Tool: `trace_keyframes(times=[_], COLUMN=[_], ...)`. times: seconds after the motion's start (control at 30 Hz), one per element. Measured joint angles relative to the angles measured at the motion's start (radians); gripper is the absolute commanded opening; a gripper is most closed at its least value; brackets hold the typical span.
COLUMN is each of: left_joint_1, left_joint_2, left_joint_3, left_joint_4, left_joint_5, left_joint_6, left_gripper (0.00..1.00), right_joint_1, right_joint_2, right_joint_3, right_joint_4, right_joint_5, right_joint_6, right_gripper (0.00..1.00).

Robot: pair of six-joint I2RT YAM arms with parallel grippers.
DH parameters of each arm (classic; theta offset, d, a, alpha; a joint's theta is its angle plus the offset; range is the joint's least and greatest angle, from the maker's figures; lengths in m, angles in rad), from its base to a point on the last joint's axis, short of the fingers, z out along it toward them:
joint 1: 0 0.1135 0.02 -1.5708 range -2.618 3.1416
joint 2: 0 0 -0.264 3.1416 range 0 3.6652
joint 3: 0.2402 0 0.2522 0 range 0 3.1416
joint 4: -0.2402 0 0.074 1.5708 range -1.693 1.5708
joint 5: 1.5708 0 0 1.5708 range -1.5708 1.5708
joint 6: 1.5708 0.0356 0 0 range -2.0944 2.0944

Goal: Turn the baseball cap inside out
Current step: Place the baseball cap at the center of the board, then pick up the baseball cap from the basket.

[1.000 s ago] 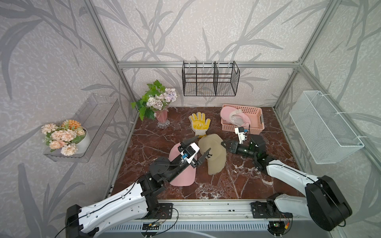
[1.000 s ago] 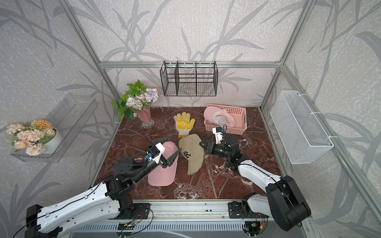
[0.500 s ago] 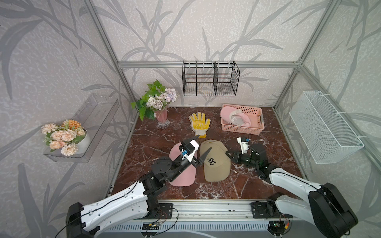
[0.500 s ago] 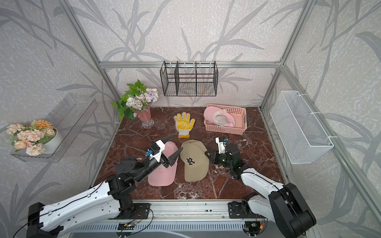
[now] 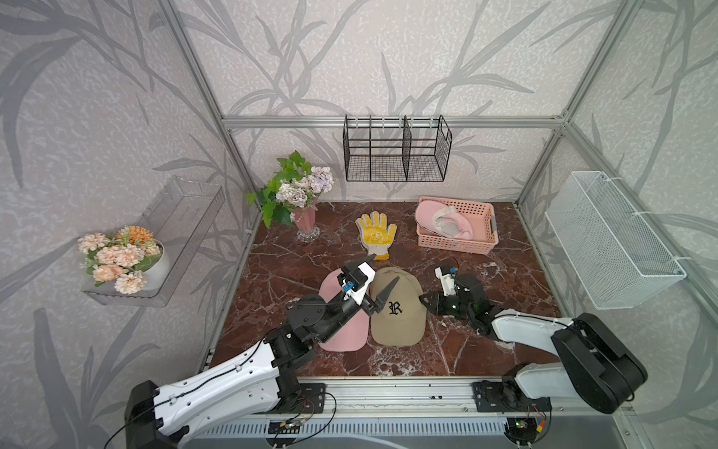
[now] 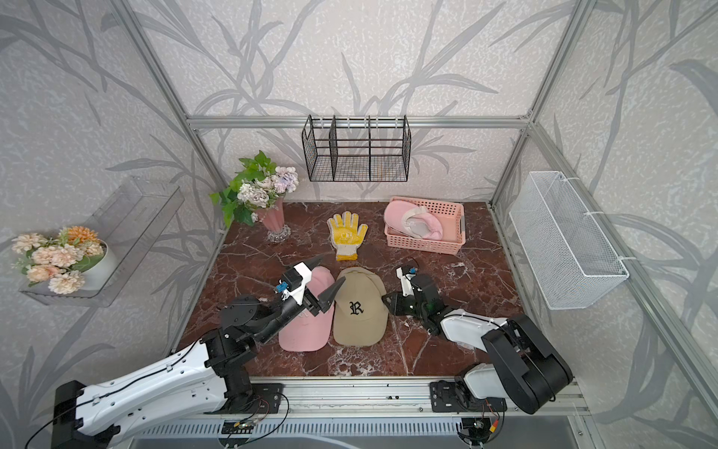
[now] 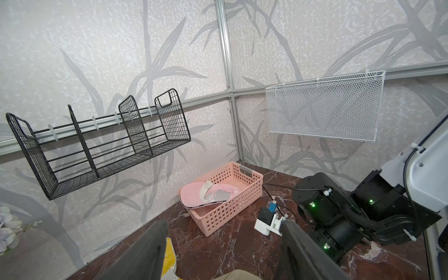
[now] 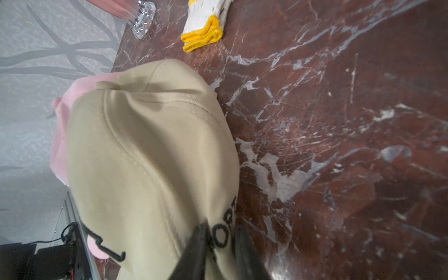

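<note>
The tan baseball cap [image 5: 394,311] [image 6: 357,311] with a black "R" lies crown up on the marble table, brim toward the front. My right gripper [image 5: 425,305] [image 6: 388,303] is low at the cap's right side. In the right wrist view its fingers stand slightly apart [image 8: 220,232], open, with the cap's [image 8: 145,157] lettered side edge between them. My left gripper [image 5: 384,267] [image 6: 332,268] hovers open above the cap's left side, holding nothing [image 7: 223,242].
A pink cap [image 5: 342,330] lies touching the tan cap's left side. A yellow glove [image 5: 376,233] and a flower vase [image 5: 305,221] stand further back. A pink basket [image 5: 481,229] at the back right holds another pink cap [image 5: 443,223]. Wire racks hang on the walls.
The tan cap, raised and folded a second ago, now lies flat with its crown up. My right gripper has come down toward the front and its jaws have parted. The left arm barely moved.
</note>
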Motion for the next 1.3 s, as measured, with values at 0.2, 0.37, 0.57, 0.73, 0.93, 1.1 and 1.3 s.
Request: trace_keyframes(times=[0.2,0.37,0.57,0.73,0.93,1.1,1.3], left_joint_1=[0.000,0.000,0.043,0.174,0.311,0.344,0.367], left_joint_2=[0.000,0.000,0.016,0.051,0.069,0.083,0.095], left_joint_3=[0.000,0.000,0.011,0.051,0.058,0.058,0.058], left_joint_4=[-0.001,-0.013,-0.064,-0.176,-0.261,-0.293,-0.301], left_joint_5=[-0.012,-0.079,-0.234,-0.249,-0.180,-0.117,-0.069], left_joint_6=[-0.006,-0.049,-0.213,-0.393,-0.550,-0.607,-0.632], left_gripper=[0.79,0.81,0.83,0.82,0.82,0.82,0.83], right_joint_1=[0.003,0.006,-0.005,-0.092,-0.159,-0.166,-0.181], right_joint_2=[0.037,-0.077,-0.226,-0.166,0.050,0.220,0.380], right_joint_3=[0.051,0.106,0.301,0.511,0.727,0.851,0.977], right_joint_4=[-0.014,-0.146,-0.377,-0.517,-0.623,-0.682,-0.734], right_joint_5=[0.016,0.106,0.274,0.314,0.290,0.248,0.246], right_joint_6=[-0.032,-0.100,-0.260,-0.399,-0.604,-0.792,-0.911], right_gripper=[0.58,0.68,0.71,0.71,0.64,0.60,0.52])
